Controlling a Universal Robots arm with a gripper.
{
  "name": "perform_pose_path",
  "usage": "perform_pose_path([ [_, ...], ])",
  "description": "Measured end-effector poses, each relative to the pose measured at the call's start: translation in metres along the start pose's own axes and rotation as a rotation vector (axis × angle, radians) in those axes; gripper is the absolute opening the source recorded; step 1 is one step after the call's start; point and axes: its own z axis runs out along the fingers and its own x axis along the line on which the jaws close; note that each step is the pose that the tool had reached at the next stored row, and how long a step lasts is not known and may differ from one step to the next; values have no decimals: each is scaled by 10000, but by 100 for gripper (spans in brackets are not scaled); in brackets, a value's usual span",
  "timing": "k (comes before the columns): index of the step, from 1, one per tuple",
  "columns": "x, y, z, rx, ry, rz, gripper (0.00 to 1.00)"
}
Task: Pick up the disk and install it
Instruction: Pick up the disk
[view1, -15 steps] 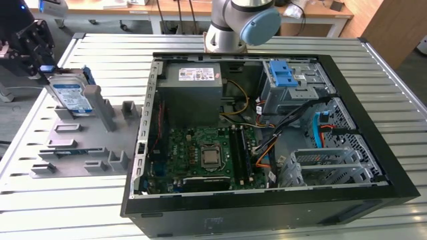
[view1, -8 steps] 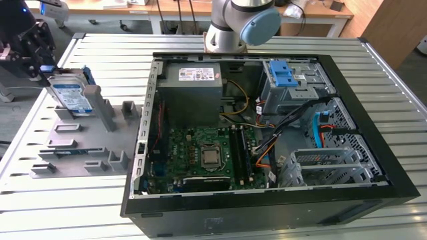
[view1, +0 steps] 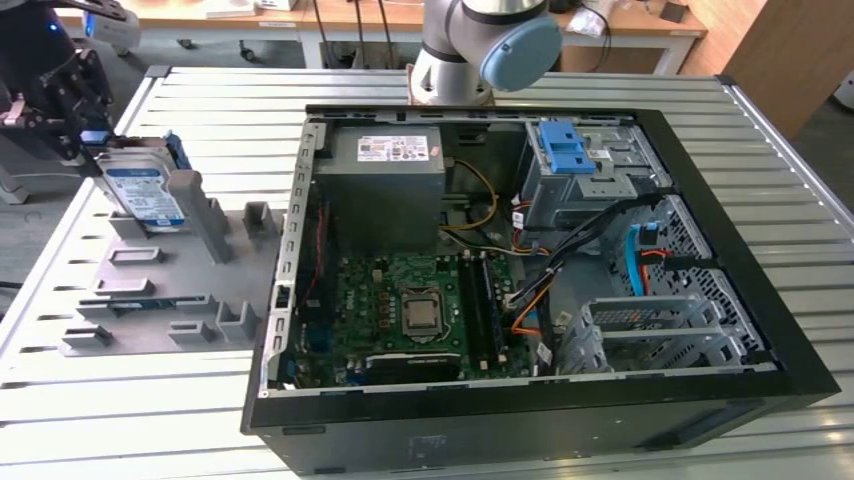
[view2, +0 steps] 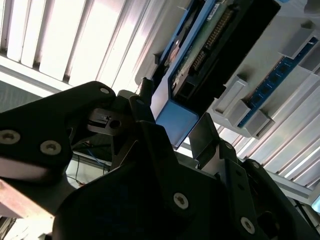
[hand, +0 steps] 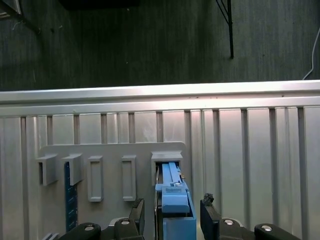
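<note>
The disk (view1: 144, 195) stands on edge in a slot of the grey holder (view1: 160, 290) at the exterior view's left, its white-and-blue label facing the exterior camera. My gripper (view1: 80, 135) hangs at the disk's upper end. In the first wrist view the disk's blue rail (hand: 175, 200) sits between my two fingertips (hand: 207, 202), with a small gap on each side, so my gripper (hand: 172, 207) is open and straddles it. The second wrist view shows the disk's connector edge (view2: 200, 55) just beyond my gripper (view2: 172, 122).
The case lies open on the slatted table (view1: 801, 140), with a grey power-supply box (view1: 387, 165), a motherboard (view1: 414, 305) and a drive cage with a bright blue latch (view1: 567, 150). A blue memory stick (hand: 70, 200) stands in another holder slot. The arm's base (view1: 474, 50) is behind the case.
</note>
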Motion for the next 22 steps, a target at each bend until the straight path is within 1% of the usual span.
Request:
perform_pose_path([
  [5,-1,0,46,-11,1,0,56],
  [11,-1,0,56,-8,0,0,56],
  [12,-1,0,57,-8,0,0,55],
  [13,-1,0,57,-8,0,0,48],
  [17,-1,0,57,-8,0,0,47],
  [18,-1,0,58,-8,0,0,39],
  [22,-1,0,58,-8,0,0,38],
])
